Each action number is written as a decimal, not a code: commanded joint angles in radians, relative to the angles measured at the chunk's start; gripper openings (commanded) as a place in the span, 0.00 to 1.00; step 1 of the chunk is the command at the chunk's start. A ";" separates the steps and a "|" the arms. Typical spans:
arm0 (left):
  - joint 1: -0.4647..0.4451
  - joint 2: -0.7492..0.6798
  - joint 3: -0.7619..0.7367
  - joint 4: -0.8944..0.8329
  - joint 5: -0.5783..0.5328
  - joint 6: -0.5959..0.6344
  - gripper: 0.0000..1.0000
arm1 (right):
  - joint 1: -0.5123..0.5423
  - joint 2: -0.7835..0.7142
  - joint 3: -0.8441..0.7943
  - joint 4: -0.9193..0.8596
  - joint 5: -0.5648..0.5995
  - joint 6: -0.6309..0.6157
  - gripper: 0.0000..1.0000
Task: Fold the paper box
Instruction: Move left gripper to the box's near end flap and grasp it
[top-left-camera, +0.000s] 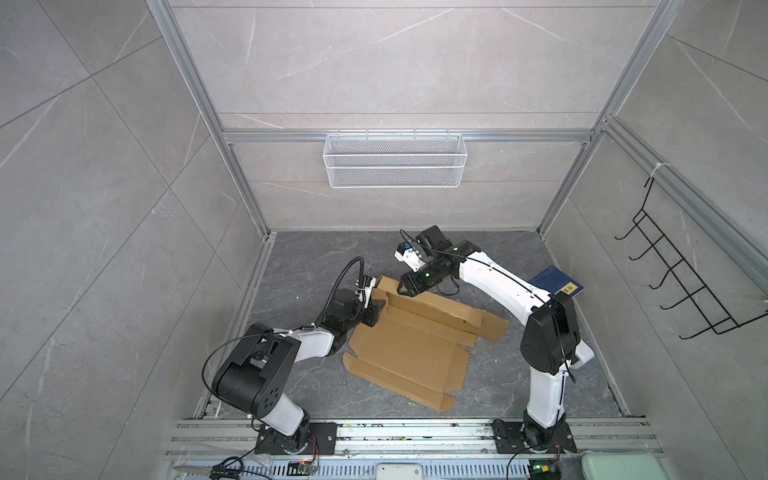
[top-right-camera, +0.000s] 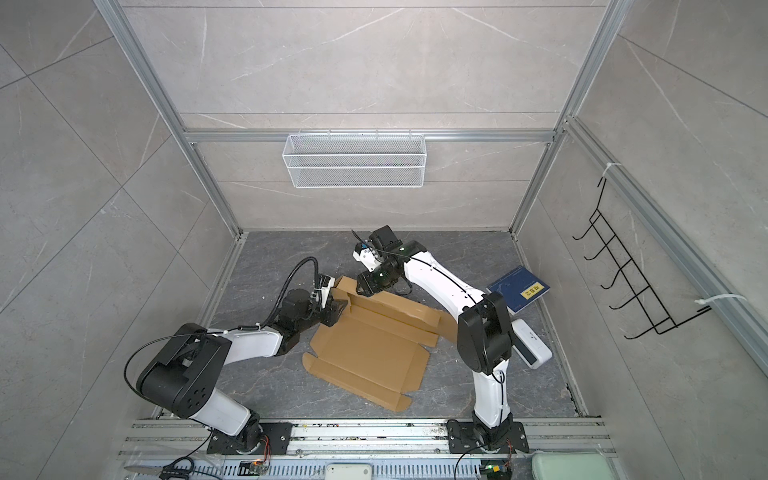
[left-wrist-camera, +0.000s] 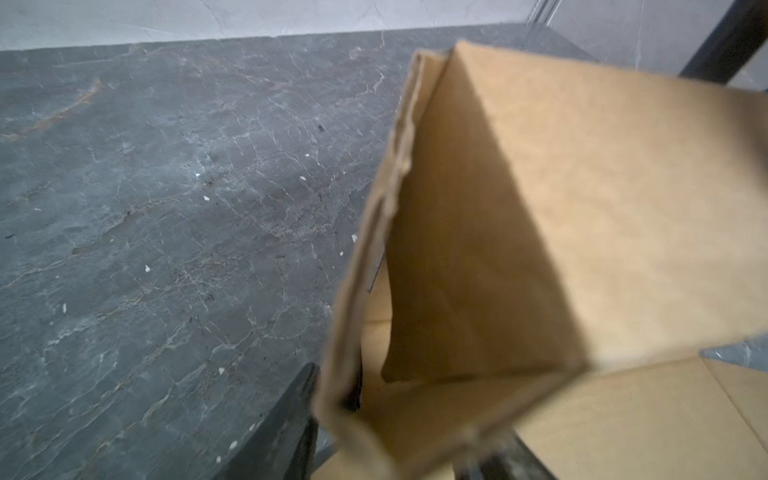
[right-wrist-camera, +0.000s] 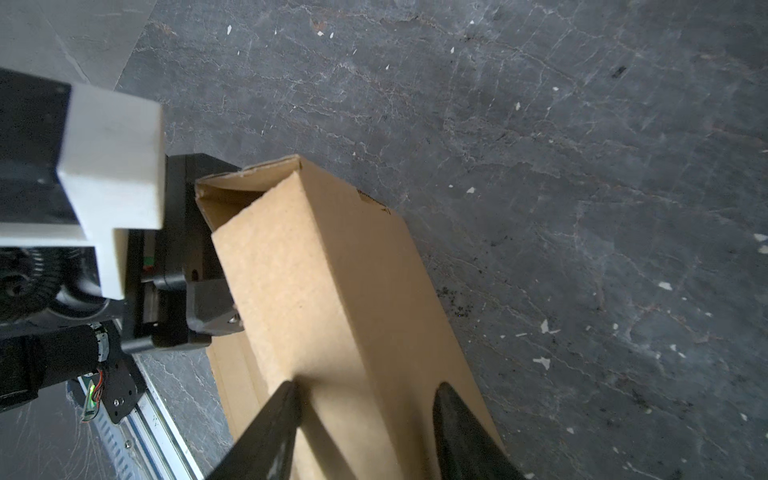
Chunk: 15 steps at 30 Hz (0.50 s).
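The paper box (top-left-camera: 407, 353) (top-right-camera: 370, 349) lies as a brown cardboard sheet mid-floor, its far long wall folded up. My right gripper (top-left-camera: 404, 289) (top-right-camera: 363, 289) is shut on that raised wall near its left end; in the right wrist view (right-wrist-camera: 368, 386) one dark finger (right-wrist-camera: 266, 436) presses each face of the wall (right-wrist-camera: 316, 270). My left gripper (top-left-camera: 376, 311) (top-right-camera: 338, 309) sits at the box's far-left corner. In the left wrist view (left-wrist-camera: 399, 415) the upright corner flap (left-wrist-camera: 582, 208) stands between the jaws. One finger (left-wrist-camera: 282, 432) is against its outer face; cardboard mostly hides the other.
A dark blue book (top-left-camera: 559, 284) with a yellow label lies at the far right. A white device (top-right-camera: 532, 345) rests behind the right arm. A white mesh basket (top-left-camera: 395, 160) hangs on the back wall, a black wire rack (top-left-camera: 685, 291) on the right wall. Scissors (top-left-camera: 199, 469) lie by the front rail.
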 joint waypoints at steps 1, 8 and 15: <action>-0.009 0.027 -0.005 0.172 -0.071 -0.015 0.48 | 0.004 0.061 -0.002 -0.053 0.045 -0.014 0.54; -0.033 0.084 -0.014 0.263 -0.120 -0.013 0.46 | 0.004 0.070 0.014 -0.061 0.029 -0.013 0.54; -0.037 0.053 -0.015 0.214 -0.166 0.027 0.50 | 0.004 0.072 0.026 -0.072 0.033 -0.018 0.54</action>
